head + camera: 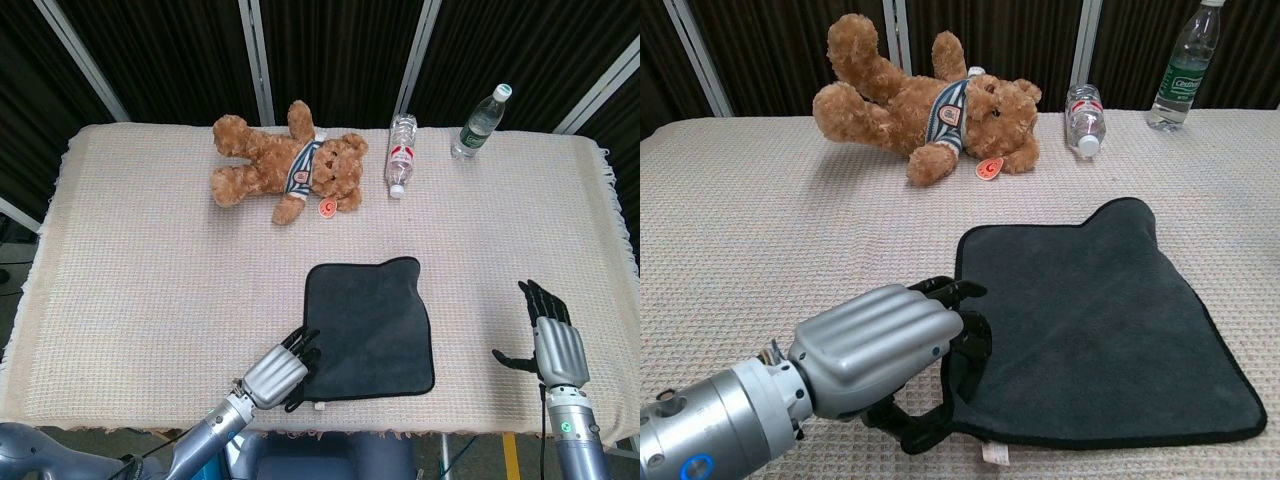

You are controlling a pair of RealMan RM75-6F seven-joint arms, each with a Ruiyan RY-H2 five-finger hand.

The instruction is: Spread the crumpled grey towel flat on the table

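Now your left hand grips the near-left corner of the grey towel, fingers curled over the black hem so the cloth can be drawn taut toward you. That towel lies almost fully open on the surface, in front of the teddy bear, on the side nearer the robot. Its far edge, the one facing the teddy bear, looks slightly wavy, and the far-right corner bulges outward, so a last tug or smoothing may be wanted. Your right hand is empty, fingers spread and pointing forward, held well apart from the towel on the side away from the teddy bear. Two bottles stand clear of the work: a clear one lying just beside the teddy bear, a green-labelled one upright farther off.
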